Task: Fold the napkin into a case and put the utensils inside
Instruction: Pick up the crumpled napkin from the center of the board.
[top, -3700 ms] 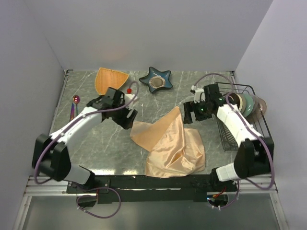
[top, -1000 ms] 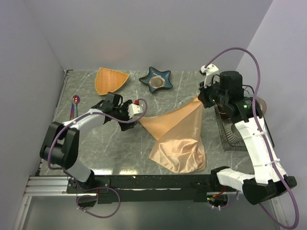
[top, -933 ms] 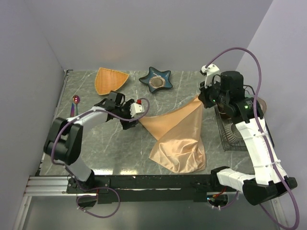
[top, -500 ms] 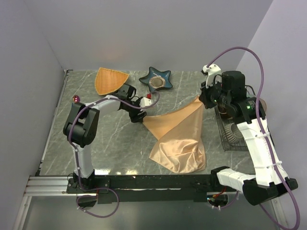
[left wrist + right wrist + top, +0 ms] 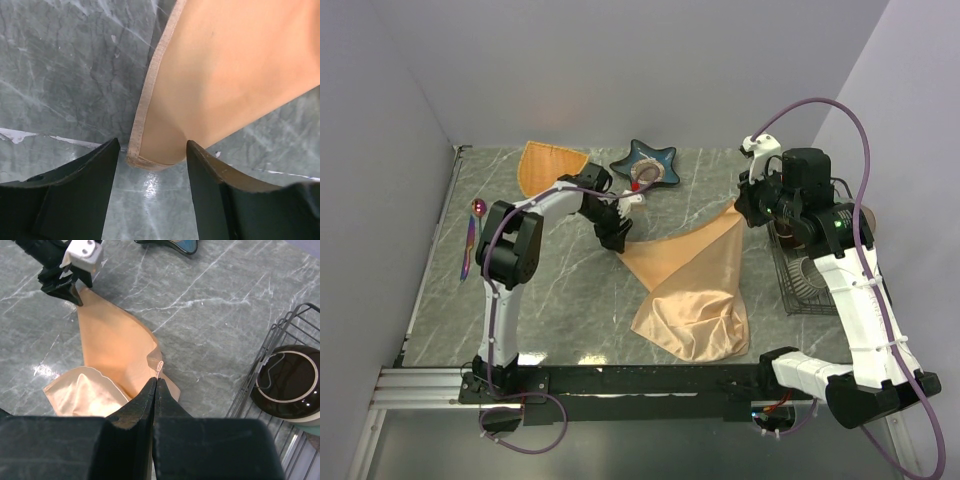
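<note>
The peach-orange napkin (image 5: pixel 690 285) lies creased in the middle of the table, one corner lifted toward the right. My right gripper (image 5: pixel 745 207) is shut on that raised corner; the right wrist view shows the hem (image 5: pixel 159 369) pinched at the fingertips of the right gripper (image 5: pixel 157 380). My left gripper (image 5: pixel 616 235) stands open at the napkin's left corner. Seen from the left wrist, that corner (image 5: pixel 155 157) lies on the table between the two fingers of the left gripper (image 5: pixel 152 147), touching neither. The iridescent utensils (image 5: pixel 470 238) lie at the far left edge.
An orange fan-shaped dish (image 5: pixel 545 165) and a blue star-shaped dish (image 5: pixel 645 165) sit at the back. A wire rack (image 5: pixel 790 290) holding bowls (image 5: pixel 287 380) stands at the right edge, close to my right arm.
My left gripper has moved right and toward the back to the napkin's left corner, and its jaws have narrowed. The right gripper has closed and risen, holding the raised corner.
</note>
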`<action>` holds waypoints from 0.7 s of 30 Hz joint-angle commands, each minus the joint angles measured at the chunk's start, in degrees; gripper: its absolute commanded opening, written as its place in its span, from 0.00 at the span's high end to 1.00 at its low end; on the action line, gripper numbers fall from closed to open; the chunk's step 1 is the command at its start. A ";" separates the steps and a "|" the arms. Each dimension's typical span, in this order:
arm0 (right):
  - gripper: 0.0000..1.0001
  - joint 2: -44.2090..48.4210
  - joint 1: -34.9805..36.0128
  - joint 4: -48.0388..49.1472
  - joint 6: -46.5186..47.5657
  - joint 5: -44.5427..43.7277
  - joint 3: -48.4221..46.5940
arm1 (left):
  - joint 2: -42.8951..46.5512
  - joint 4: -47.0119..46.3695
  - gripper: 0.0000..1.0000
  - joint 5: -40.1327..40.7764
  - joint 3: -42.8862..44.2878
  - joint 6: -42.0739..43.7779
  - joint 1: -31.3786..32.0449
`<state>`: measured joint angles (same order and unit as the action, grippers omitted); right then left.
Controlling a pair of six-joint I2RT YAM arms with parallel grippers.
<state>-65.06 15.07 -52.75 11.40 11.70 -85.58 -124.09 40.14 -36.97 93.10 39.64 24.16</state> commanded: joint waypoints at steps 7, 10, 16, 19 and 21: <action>1.00 0.81 -0.22 1.34 -0.59 0.08 -2.22 | -6.07 6.79 0.56 -8.81 3.84 -10.98 -1.49; 1.00 0.98 -0.39 1.42 -0.50 -0.37 -2.22 | -5.38 7.15 0.72 -10.40 3.58 -12.21 -1.75; 1.00 1.25 -0.31 1.34 -0.68 -0.63 -2.48 | -0.99 4.16 0.99 -12.77 1.03 -17.13 -3.68; 1.00 1.51 -0.30 1.34 -0.33 -1.94 -3.45 | 4.88 1.18 0.99 -11.64 -0.90 -20.82 -4.82; 1.00 1.78 -0.30 1.60 0.29 -3.96 -5.03 | 12.16 -1.19 0.99 -7.62 -2.56 -24.84 -4.91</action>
<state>-65.06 15.07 -52.88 11.42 11.16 -85.86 -126.02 42.92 -46.81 92.12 22.02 20.25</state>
